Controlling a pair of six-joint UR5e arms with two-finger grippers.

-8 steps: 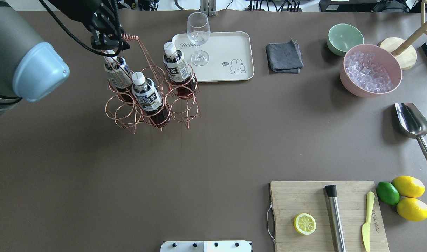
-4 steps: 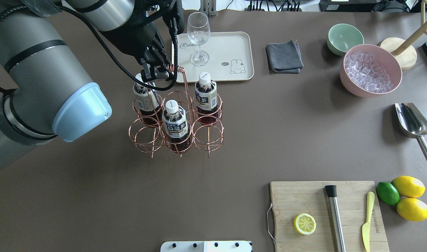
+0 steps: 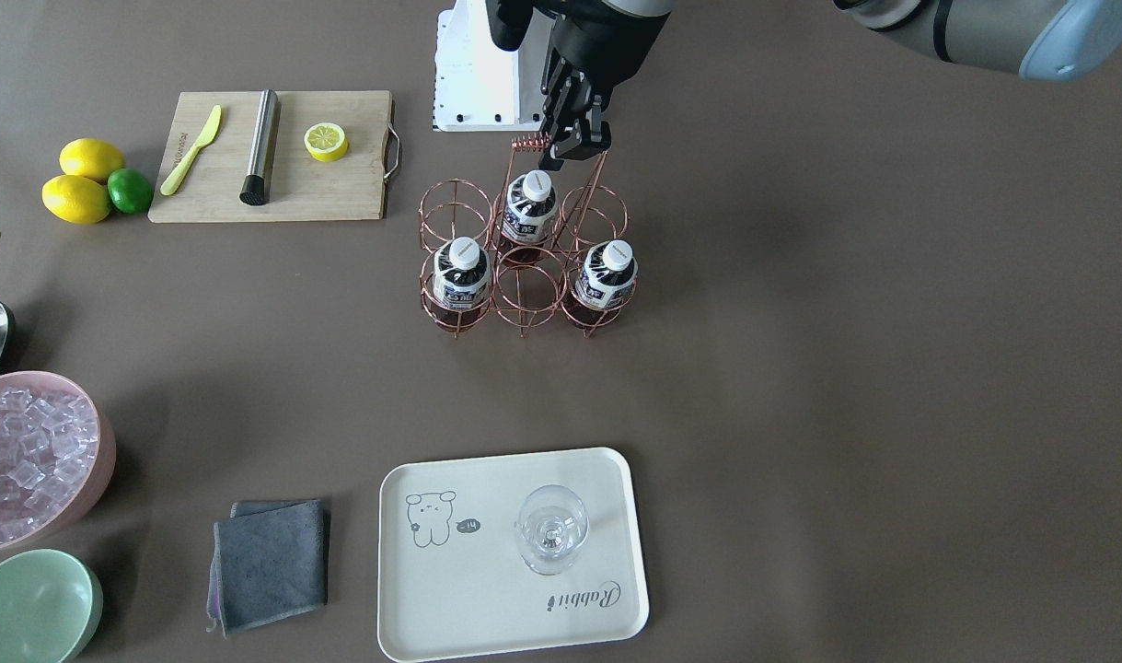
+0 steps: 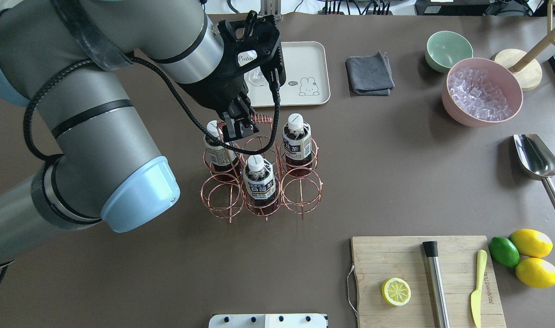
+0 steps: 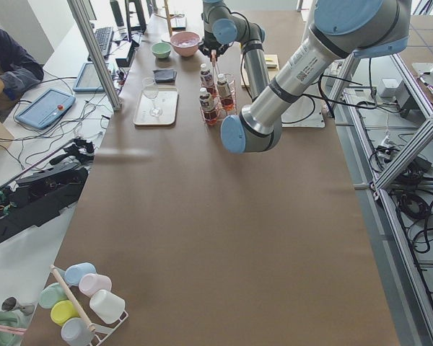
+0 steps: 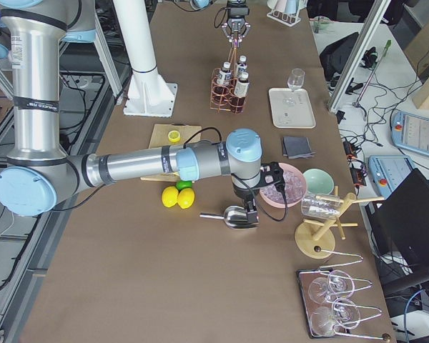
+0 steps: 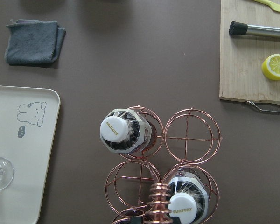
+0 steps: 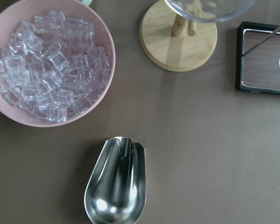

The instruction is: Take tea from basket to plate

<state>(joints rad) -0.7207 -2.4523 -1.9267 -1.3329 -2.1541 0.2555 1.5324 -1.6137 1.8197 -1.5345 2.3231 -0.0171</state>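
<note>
The copper wire basket (image 4: pixel 263 191) stands mid-table with three tea bottles (image 4: pixel 259 180) (image 4: pixel 297 139) (image 4: pixel 219 148) in its ring cells. My left gripper (image 4: pixel 241 126) is shut on the coiled top of the basket's handle (image 3: pixel 528 141); the left wrist view looks down on that coil (image 7: pixel 158 205) and two white caps (image 7: pixel 115 128). I cannot tell whether the basket touches the table. The cream plate (image 4: pixel 310 57) lies beyond the basket with a stemmed glass (image 3: pixel 551 529) on it. My right gripper (image 6: pixel 251 212) hangs over a metal scoop, seen only from the side; it is open.
A grey cloth (image 4: pixel 369 73), a mint bowl (image 4: pixel 448 49) and a pink bowl of ice (image 4: pixel 482 91) sit right of the plate. The scoop (image 4: pixel 537 164) lies at the right edge. The cutting board (image 4: pixel 423 278) holds a lemon half, a steel rod and a knife; lemons and a lime lie beside it.
My left gripper has carried the basket and its three bottles rightward and toward my side, from the far left beside the plate to the table's middle.
</note>
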